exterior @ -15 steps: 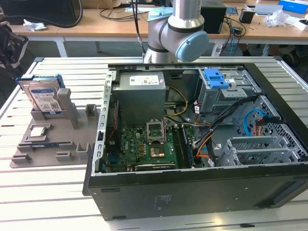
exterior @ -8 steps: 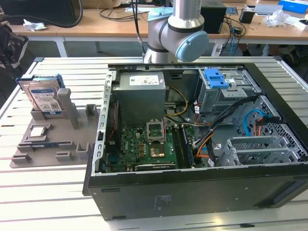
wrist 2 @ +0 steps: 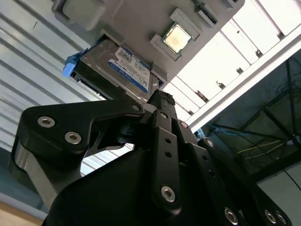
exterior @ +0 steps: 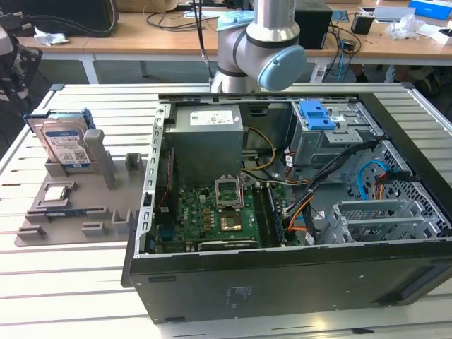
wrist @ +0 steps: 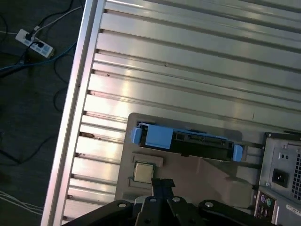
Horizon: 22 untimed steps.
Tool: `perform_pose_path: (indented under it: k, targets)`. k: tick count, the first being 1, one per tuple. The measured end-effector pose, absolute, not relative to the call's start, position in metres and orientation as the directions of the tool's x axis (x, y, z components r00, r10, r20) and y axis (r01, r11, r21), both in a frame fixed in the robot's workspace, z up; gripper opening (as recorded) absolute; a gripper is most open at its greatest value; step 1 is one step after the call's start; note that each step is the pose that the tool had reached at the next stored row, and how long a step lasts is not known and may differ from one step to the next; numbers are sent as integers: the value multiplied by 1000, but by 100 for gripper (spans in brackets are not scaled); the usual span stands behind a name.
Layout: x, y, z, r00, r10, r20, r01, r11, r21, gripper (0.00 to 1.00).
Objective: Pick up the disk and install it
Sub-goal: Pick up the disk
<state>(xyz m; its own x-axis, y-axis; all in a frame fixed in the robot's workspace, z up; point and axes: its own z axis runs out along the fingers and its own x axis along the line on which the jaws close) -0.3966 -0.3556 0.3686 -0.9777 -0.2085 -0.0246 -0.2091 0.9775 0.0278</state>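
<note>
Slatted aluminium tabletop [exterior: 70, 282] carries an open computer case [exterior: 282, 289] and, at its 9 o'clock in the exterior view, a grey fixture tray [exterior: 92, 194]. The disk [exterior: 63, 145] stands on edge in a slot at the tray's 12 o'clock end, framed by its blue carrier rail, with a processor chip [exterior: 56, 192] lying near it at 6 o'clock. In the first wrist view the pincer [wrist: 162, 182] hangs over the tray beside the chip, tips drawn together on nothing, apart from the disk.
</note>
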Motion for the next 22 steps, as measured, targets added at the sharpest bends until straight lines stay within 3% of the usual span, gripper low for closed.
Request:
perform_pose_path:
  k: [22]
  targets:
    - [-397, -356, 369, -804, -594, -25, -595, 803, 28, 11]
